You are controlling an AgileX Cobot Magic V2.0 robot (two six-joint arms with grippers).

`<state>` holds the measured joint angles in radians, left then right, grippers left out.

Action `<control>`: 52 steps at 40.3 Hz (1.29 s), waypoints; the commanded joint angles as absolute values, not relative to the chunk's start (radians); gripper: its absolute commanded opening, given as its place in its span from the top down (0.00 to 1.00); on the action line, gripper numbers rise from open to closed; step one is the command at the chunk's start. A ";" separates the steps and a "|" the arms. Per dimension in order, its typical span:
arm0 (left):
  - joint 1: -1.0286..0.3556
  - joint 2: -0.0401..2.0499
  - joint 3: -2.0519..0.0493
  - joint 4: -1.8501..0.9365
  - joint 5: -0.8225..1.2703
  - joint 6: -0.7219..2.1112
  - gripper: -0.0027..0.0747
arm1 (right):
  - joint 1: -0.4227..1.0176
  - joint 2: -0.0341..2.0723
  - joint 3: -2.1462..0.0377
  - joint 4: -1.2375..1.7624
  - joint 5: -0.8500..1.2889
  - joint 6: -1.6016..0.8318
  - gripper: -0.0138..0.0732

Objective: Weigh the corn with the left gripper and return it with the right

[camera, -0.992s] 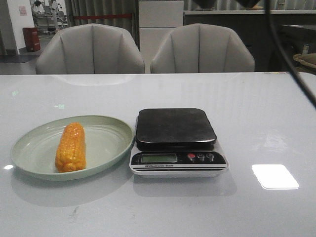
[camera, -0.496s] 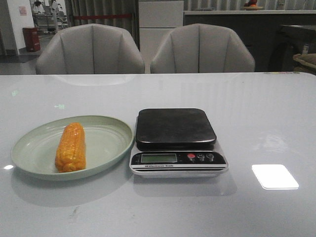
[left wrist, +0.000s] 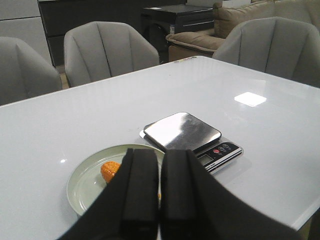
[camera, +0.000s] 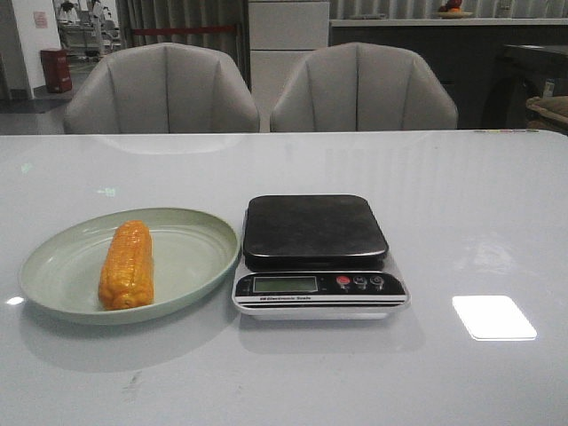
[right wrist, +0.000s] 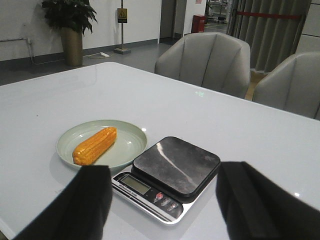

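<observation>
Evidently at the very end, judging by how things lie. Closest in, on the left wrist view: left end effector (left wrist: 160,200), fingers (left wrist: 141,195) nearly closed with nothing between them, held above the table (camera: 444,373) and well short of the plate, touching nothing. Likewise close in on the right wrist view: right end effector (right wrist: 167,200), spread wide, empty, hanging over the near side of the scale and well clear of it. Neither arm to be found in the front view. Further out, on the left of the table: pale green plate (camera: 191,257), with the corn (camera: 126,264) lying lengthwise on it, toward its left half, one end pointing at the robot. Just beside the plate on the right, nearly touching its rim: kitchen scale (camera: 312,229), dark platform bare, display (camera: 284,284) too small to read. The corn already weighed. Left to do, by the task: nothing, the corn being back on the plate. Beyond the far edge, two grey chairs (camera: 164,89), of no concern to the job.
</observation>
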<state>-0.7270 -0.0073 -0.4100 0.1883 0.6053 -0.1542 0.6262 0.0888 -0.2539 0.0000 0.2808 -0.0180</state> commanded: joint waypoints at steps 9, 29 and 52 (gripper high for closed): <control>-0.733 -0.022 -0.433 0.194 0.523 -0.154 0.79 | 0.618 0.097 -0.225 -0.012 0.125 -0.028 0.34; -0.733 -0.022 -0.433 0.194 0.523 -0.154 0.79 | 0.618 0.097 -0.225 -0.011 0.129 -0.026 0.60; -0.452 -0.022 -0.266 0.157 0.329 -0.152 0.79 | 0.618 0.097 -0.225 -0.011 0.129 -0.026 0.60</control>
<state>-0.5252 -0.0073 -0.2820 0.1722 0.4881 -0.1542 0.6222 0.0869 -0.1979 0.0000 0.2131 -0.0180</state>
